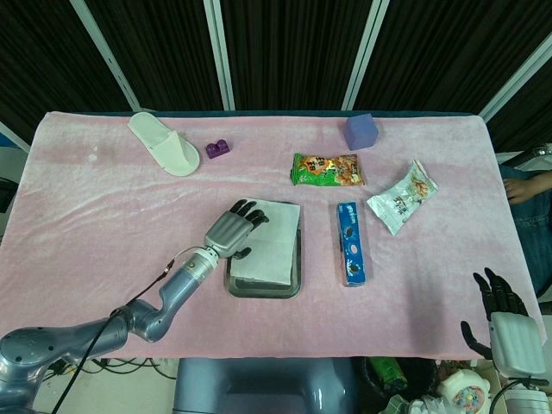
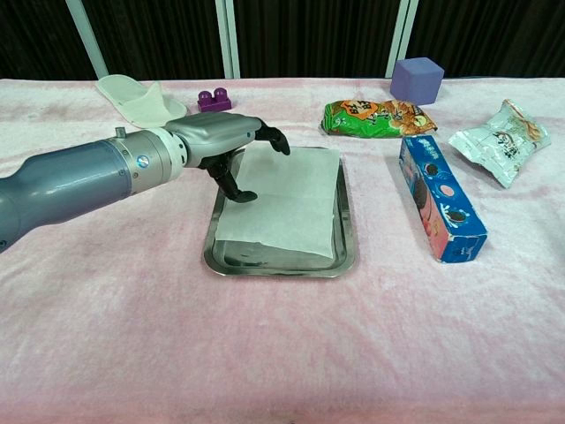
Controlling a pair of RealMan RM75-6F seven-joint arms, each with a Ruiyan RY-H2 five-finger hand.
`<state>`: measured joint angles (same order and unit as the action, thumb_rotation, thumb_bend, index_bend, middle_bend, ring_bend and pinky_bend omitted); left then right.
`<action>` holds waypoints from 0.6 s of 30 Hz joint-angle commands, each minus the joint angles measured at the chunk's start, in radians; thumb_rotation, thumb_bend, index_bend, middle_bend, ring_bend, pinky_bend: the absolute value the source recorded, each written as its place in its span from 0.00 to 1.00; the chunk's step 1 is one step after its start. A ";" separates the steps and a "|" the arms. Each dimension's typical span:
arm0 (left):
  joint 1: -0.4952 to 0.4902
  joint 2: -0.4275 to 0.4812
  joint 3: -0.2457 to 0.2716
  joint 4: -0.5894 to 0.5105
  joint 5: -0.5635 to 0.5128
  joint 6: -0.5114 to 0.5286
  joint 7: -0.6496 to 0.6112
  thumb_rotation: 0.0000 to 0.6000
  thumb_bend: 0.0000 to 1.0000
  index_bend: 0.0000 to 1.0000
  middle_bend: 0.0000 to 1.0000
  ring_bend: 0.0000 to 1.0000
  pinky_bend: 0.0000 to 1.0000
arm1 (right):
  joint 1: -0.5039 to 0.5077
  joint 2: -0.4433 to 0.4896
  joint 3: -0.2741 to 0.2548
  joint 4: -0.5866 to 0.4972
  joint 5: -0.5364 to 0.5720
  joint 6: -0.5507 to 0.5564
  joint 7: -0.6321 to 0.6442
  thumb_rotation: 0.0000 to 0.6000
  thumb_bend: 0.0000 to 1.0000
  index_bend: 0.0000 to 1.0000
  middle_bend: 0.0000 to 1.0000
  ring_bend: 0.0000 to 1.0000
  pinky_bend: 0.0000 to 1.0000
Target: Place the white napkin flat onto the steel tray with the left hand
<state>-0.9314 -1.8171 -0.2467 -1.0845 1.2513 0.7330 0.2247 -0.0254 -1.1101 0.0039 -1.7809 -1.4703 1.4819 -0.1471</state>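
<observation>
napkin: the white napkin (image 2: 284,200) lies flat in the tray (image 2: 347,252), covering most of its floor; its near edge stops short of the tray's near rim, where bare steel shows.
tray: sits near the middle of the table (image 1: 103,233), a little toward the near edge.
around: a blue box (image 2: 439,196) lies just right of the tray, running front to back, with a narrow strip of pink cloth between them; a green snack bag (image 2: 378,117) lies beyond the tray's far right corner; a white packet (image 2: 501,130) is toward the right edge; a purple cube (image 2: 416,79) is near the far edge; a white slipper (image 1: 164,143) and a small purple brick (image 1: 217,148) are toward the far left corner.
in the way: only the left arm itself, which comes in from the near left and crosses the tray's left rim.
left hand: the left hand (image 2: 221,141) hangs over the tray's far left corner, fingers (image 2: 270,137) apart and slightly curled, holding nothing (the thumb points down toward the napkin's left edge; I cannot tell whether it touches).
right hand: the right hand (image 1: 498,310) shows only in the head view, over the table's near right corner, fingers spread and pointing forward, holding nothing.
open room: wide bare cloth left of the tray and along the near edge; the right side is tighter because of the box.
</observation>
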 commanded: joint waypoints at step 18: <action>-0.021 -0.042 0.031 0.016 -0.078 -0.011 0.066 1.00 0.31 0.24 0.19 0.07 0.19 | 0.000 0.009 -0.002 -0.010 0.008 -0.008 0.008 1.00 0.31 0.00 0.00 0.05 0.16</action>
<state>-0.9512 -1.8558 -0.2153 -1.0673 1.1825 0.7242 0.2840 -0.0256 -1.1012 0.0023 -1.7906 -1.4621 1.4741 -0.1397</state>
